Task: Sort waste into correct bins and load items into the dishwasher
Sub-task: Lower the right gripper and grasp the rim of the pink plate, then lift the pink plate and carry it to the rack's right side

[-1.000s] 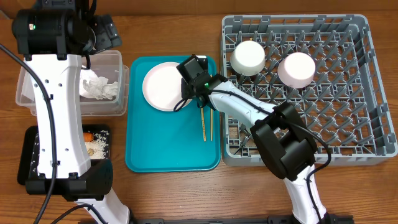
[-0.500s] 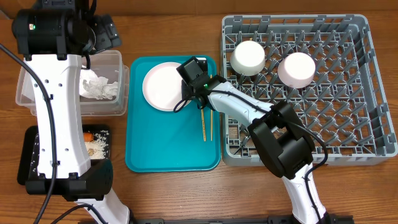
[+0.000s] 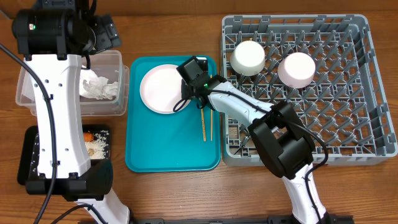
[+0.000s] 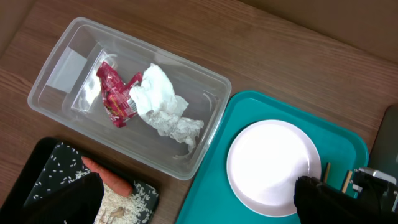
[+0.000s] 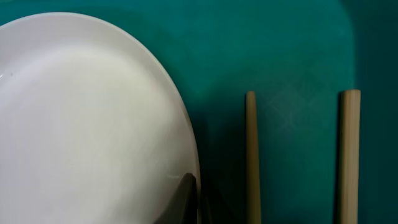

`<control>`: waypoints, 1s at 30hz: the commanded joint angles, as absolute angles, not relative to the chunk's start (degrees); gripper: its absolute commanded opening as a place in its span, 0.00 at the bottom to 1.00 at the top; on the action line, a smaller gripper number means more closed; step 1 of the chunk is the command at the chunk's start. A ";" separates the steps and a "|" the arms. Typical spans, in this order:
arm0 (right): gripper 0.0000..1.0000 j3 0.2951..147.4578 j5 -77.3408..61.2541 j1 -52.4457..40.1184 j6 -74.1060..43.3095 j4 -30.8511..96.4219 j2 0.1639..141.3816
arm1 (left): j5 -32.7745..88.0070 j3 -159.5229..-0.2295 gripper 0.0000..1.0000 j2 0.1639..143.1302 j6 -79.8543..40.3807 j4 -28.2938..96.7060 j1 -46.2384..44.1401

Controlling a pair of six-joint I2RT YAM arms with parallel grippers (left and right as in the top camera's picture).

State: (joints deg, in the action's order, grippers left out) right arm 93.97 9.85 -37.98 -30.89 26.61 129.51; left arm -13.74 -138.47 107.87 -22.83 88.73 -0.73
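A: A wooden table [image 3: 186, 193], a teal tray [image 3: 168, 143] in the middle and the grey dish rack [image 3: 298, 20] to its right. Where is the work just now?

B: On the white plate [image 3: 158, 90]. It lies flat at the tray's upper end, and the right gripper [image 3: 188, 99] is down at its right-hand rim. In the right wrist view a dark fingertip [image 5: 186, 205] sits right against that edge. The jaws are together on the rim, pinching it.

A: Why the rim?

B: A flat plate offers nothing else to bite. My guess is that an edge grip lets the arm tip the plate upright and slot it between the rack's pegs.

A: And the chopsticks [image 3: 207, 124]?

B: They lie side by side on the tray, just beside the plate, untouched. They look to be what is left to load after it.

A: What is in the rack?

B: Two whitish bowls [image 3: 249, 58] sit mouth-down in its upper-left part, as the overhead camera sees it. I take it they are turned over so water can run off.

A: And the waste?

B: It seems sorted. The red wrapper [image 4: 115, 93] and crumpled paper [image 4: 161, 106] lie in the clear tub [image 4: 202, 93]. The carrot [image 4: 106, 177] and crumbly scraps [image 4: 124, 202] are on the black tray [image 4: 50, 168].

A: The left gripper [image 4: 199, 202]?

B: It hovers high over the bins, jaws wide apart, holding nothing. That likely keeps it clear of the right arm.
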 commanded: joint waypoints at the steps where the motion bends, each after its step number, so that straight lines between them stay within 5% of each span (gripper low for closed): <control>1: 0.04 94.15 10.33 -38.17 -30.24 26.20 129.88 | -13.47 -138.91 1.00 106.13 -24.03 88.66 -0.71; 30: 0.04 96.51 14.79 -37.87 -23.46 29.71 116.88 | -13.47 -138.91 1.00 106.13 -24.03 88.66 -0.71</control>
